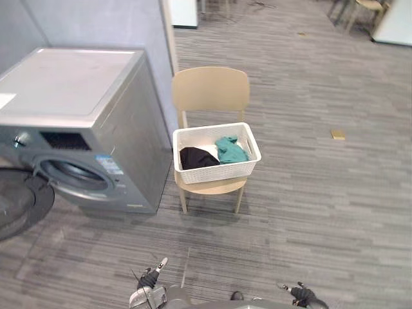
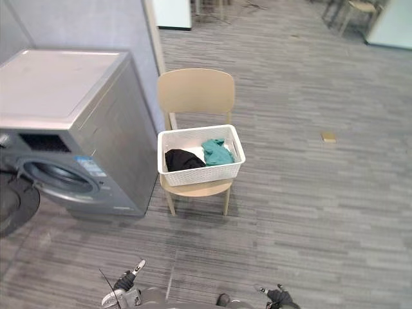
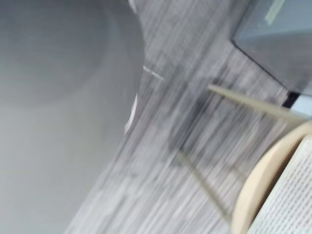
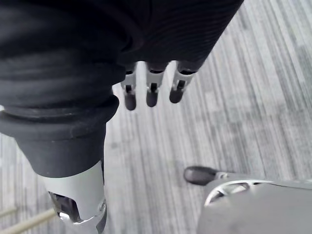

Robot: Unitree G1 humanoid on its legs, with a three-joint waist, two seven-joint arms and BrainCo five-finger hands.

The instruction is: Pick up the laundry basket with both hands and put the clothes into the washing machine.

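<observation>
A white laundry basket rests on the seat of a light wooden chair. It holds black cloth and teal cloth. Left of the chair stands a grey washing machine, its round door swung open to the left of the drum opening. My left hand hangs low at the bottom edge, well short of the chair. My right hand hangs over bare floor with its fingers straight and relaxed, holding nothing; it also shows as my right hand.
Grey striped floor lies between me and the chair. A small yellowish object lies on the floor to the right. A grey partition stands behind the machine. Another chair is at the far back right.
</observation>
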